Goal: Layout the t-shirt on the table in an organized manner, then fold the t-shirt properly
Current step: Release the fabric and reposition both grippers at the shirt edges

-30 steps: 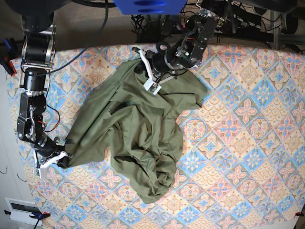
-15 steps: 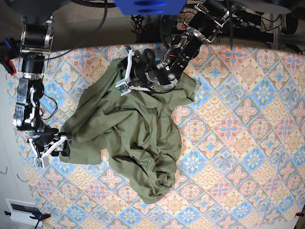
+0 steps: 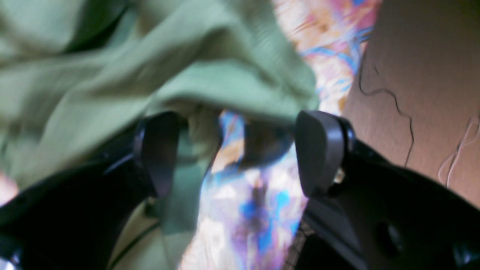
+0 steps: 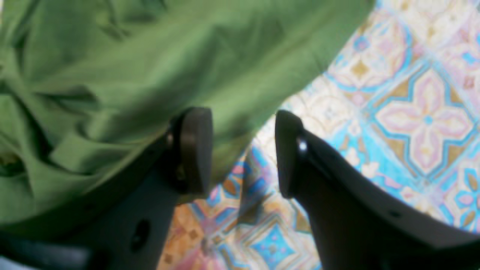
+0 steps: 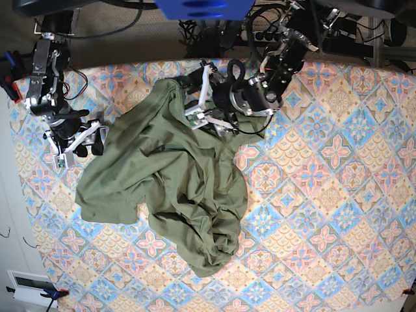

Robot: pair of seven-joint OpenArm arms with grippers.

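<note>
Broadly, the table (image 5: 338, 195) fills the base view, a wide flat top under a cloth printed with pink, blue, cream and orange diamond medallions; its edges run out of frame on the near and right sides. On its left half, reaching toward the far edge, lies the t-shirt (image 5: 175, 188), a soft olive-green cotton heap, rumpled into deep folds and ridges, with no sleeve or collar clearly readable. The left gripper (image 5: 205, 97) hangs over the shirt's far end near the far edge, its dark, rounded pads spread wide with patterned cloth showing between them; a fold droops beside one pad, and both wrist views are too blurred to tell touch. The right gripper (image 5: 81, 140) sits by the left edge, just beside the shirt's rim, its jaws apart and holding nothing.
</note>
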